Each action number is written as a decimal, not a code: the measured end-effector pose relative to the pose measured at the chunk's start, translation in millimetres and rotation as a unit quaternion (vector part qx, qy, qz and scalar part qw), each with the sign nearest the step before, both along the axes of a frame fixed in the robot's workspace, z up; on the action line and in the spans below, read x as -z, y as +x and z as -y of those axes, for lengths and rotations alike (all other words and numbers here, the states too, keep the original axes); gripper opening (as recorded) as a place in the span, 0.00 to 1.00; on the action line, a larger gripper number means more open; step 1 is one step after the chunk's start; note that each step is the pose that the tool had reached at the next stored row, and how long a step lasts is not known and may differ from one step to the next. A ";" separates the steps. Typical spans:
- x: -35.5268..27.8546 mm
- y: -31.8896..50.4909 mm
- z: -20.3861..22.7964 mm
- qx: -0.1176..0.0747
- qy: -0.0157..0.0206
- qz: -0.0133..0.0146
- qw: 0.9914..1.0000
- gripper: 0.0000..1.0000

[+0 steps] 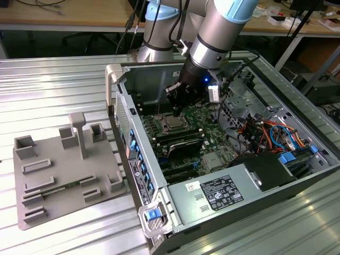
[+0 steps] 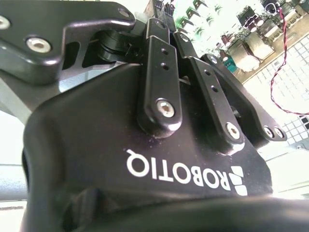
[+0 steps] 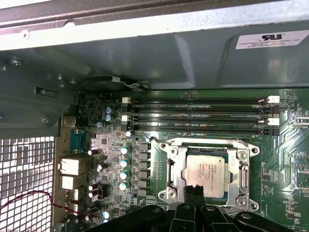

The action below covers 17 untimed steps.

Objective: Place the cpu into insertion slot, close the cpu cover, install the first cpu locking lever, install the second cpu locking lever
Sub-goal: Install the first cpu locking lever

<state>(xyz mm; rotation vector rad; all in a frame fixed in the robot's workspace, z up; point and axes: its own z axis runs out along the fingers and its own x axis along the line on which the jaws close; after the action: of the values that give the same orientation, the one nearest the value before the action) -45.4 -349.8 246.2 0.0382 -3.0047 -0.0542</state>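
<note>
One clenched pincer (image 3: pixel 195 193) hovers over the cpu (image 3: pixel 206 171) in the insertion slot (image 3: pixel 169 166); pressing down could bend socket pins.

You see the cpu (image 3: pixel 206 172) seated in the insertion slot (image 3: pixel 179 166), the cpu cover (image 3: pixel 204 144) lying closed around it. The gripper (image 3: pixel 195 192) tips meet over the chip's near edge. Memory slots (image 3: pixel 200 116) run beyond the socket.

one cpu (image 3: pixel 206 170), one cpu cover (image 3: pixel 206 145), four memory slots (image 3: pixel 198 116)
</note>
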 end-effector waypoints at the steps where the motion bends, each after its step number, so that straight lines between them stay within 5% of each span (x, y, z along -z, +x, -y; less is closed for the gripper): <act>1: 0.0 0.0 0.0 -0.001 0.000 0.000 1.000 0.11; 17: 0.0 0.0 0.0 -0.014 0.002 0.000 1.000 0.11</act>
<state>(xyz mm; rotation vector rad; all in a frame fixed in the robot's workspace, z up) -45.4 -349.8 246.1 0.0812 -3.0033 -0.0571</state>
